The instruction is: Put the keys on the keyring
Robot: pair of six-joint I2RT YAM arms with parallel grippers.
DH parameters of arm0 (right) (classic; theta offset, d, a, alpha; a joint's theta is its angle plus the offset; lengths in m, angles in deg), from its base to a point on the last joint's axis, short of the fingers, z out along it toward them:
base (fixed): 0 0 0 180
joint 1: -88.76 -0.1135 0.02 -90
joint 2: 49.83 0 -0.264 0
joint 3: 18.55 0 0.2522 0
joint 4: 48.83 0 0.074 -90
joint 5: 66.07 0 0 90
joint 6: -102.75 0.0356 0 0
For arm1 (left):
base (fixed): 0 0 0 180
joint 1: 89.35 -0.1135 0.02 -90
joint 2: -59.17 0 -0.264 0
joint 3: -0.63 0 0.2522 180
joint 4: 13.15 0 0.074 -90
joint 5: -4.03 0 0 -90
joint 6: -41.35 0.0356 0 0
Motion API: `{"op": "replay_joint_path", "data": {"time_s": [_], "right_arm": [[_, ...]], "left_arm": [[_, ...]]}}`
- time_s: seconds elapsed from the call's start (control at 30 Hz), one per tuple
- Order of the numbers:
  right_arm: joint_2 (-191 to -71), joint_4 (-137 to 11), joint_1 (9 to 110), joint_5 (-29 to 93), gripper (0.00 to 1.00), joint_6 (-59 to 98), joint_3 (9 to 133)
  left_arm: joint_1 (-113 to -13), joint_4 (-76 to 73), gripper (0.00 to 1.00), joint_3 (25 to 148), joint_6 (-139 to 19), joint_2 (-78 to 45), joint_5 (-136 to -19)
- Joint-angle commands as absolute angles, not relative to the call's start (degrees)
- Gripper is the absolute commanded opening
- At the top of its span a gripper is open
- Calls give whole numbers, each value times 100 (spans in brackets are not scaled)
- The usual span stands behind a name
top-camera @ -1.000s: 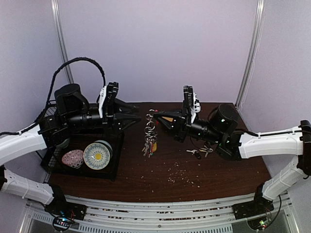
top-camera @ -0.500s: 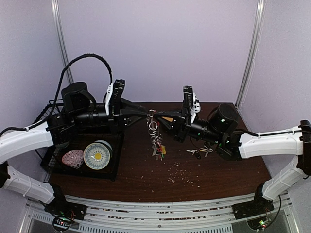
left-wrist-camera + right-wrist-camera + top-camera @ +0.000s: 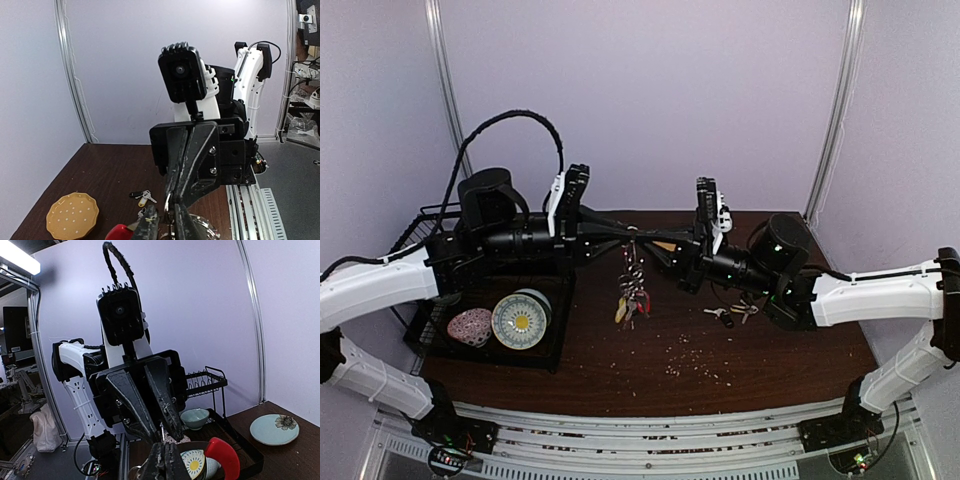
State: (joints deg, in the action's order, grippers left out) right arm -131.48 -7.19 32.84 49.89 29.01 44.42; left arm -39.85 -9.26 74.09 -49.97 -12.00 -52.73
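Note:
The keyring, a silvery chain-like loop, hangs above the table's middle with several keys dangling from it. My right gripper is shut on its top. My left gripper faces it tip to tip, its jaws narrowly apart around the ring's wire. The left wrist view shows my left gripper around the ring under the right gripper. The red section curves beside my right gripper. More keys lie loose on the table, right of centre.
A black dish rack at the left holds a flower-patterned plate and a pink speckled dish. A yellow plate lies on the table. A teal bowl and a pale plate sit farther off. Crumbs dot the wood.
My left gripper has moved right, up to the top of the keyring, and its jaws have narrowed around the wire. The hanging keys have swung a little. The right gripper has stayed put.

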Motion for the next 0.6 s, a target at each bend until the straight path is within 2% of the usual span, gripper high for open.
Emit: {"op": "replay_joint_path", "data": {"time_s": [0.0,0.13,0.37,0.47,0.57], "right_arm": [[-13087,-472,3243,5056,0,2831,4575],[-13078,-488,3250,5050,0,2819,4570],[-12928,-1051,3287,5150,0,2463,4555],[-12627,-1970,3488,5536,14,1923,4628],[-12462,-3833,3650,6019,21,840,5209]], "left_arm": [[-3919,-1096,12,7602,-5010,-1263,-5304],[-3907,-1057,0,7578,-4987,-1234,-5345],[-3897,-483,0,7675,-4620,-1020,-5809],[-3894,265,0,7894,-4142,-894,-6173],[-3898,1054,0,8207,-3754,-874,-6496]]}}
